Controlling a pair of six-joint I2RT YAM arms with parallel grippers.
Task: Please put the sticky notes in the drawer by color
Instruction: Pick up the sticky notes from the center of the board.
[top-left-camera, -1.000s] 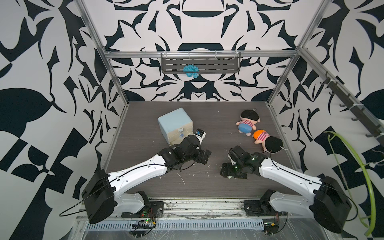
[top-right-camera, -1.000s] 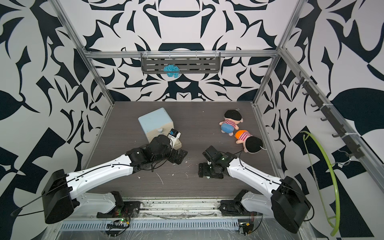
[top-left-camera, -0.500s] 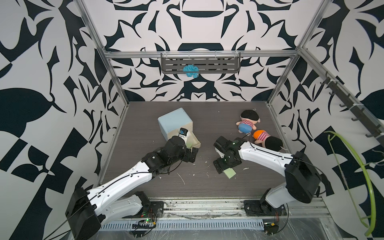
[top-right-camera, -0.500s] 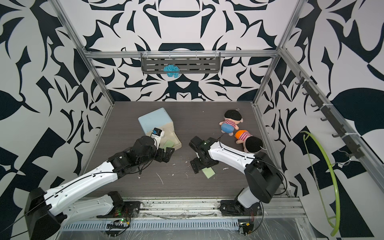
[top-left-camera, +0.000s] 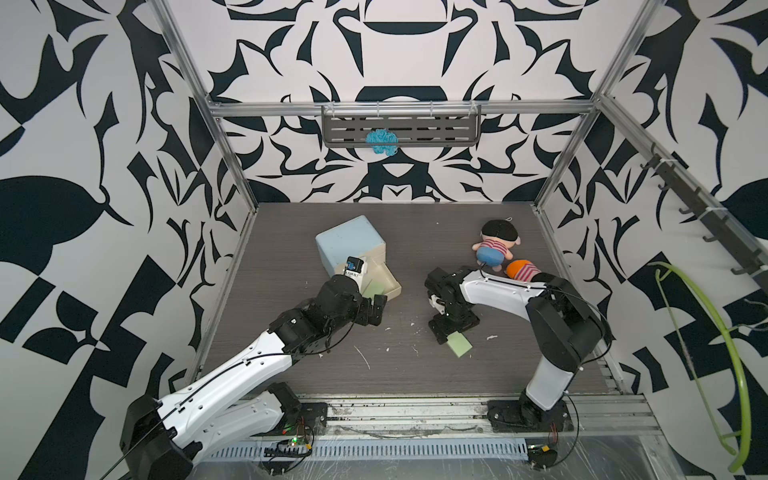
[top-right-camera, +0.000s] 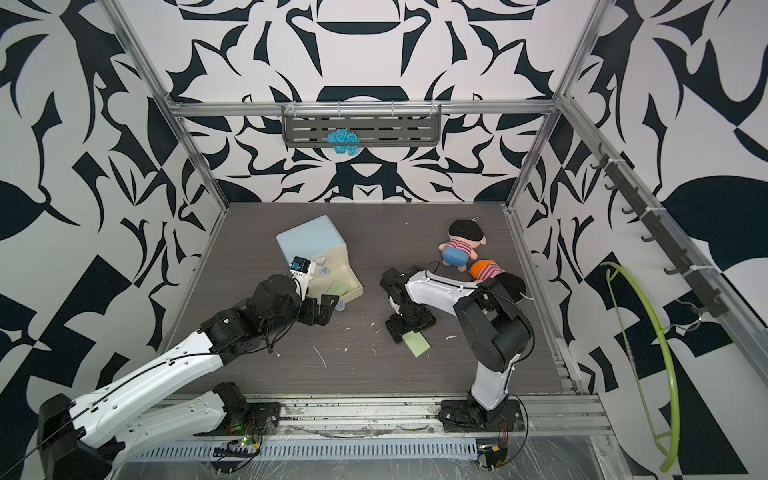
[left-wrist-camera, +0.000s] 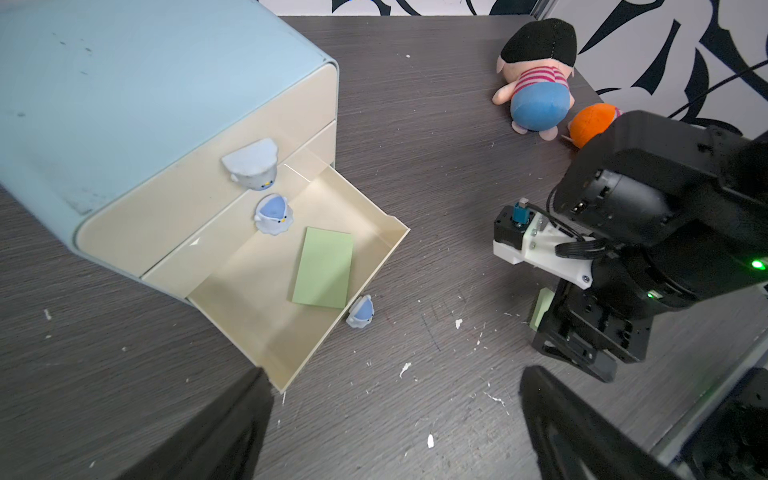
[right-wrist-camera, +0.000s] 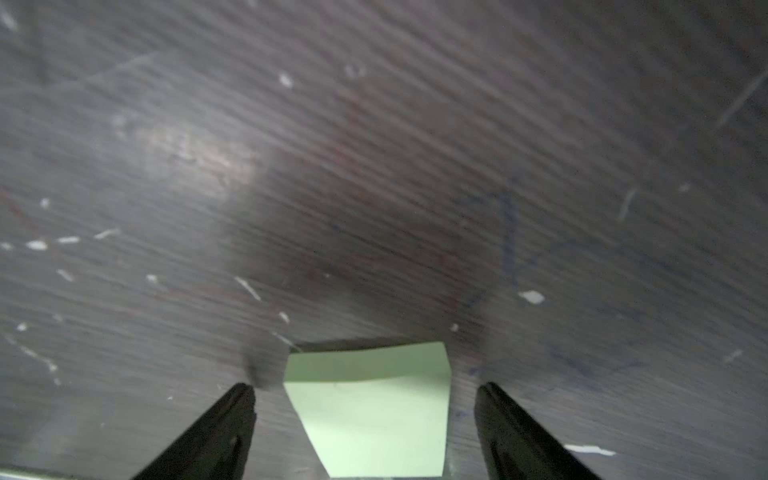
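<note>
The right claw (right-wrist-camera: 365, 386) stands released over the worktop (top-left-camera: 415, 374), its jaws on both sides of a green sticky note (right-wrist-camera: 370, 415) with a small gap at each edge; open worktop with only white scraps lies around this claw; the dolls (top-left-camera: 494, 249) lie close together beyond it. The left claw (left-wrist-camera: 395, 436) is released too; just beyond it the chest (left-wrist-camera: 145, 83) has its bottom drawer (left-wrist-camera: 249, 299) pulled out, a second green note (left-wrist-camera: 324, 268) flat inside; the drawer's near corner is just beside one finger (left-wrist-camera: 232, 424), touching or not I cannot tell. Against one second ago, the right arm is folded higher and the note on the worktop, then covered, shows; the left claw sits more to the left. In both top views the right claw hides part of that note; the orange doll (top-left-camera: 519, 269) is partly behind the arm.
</note>
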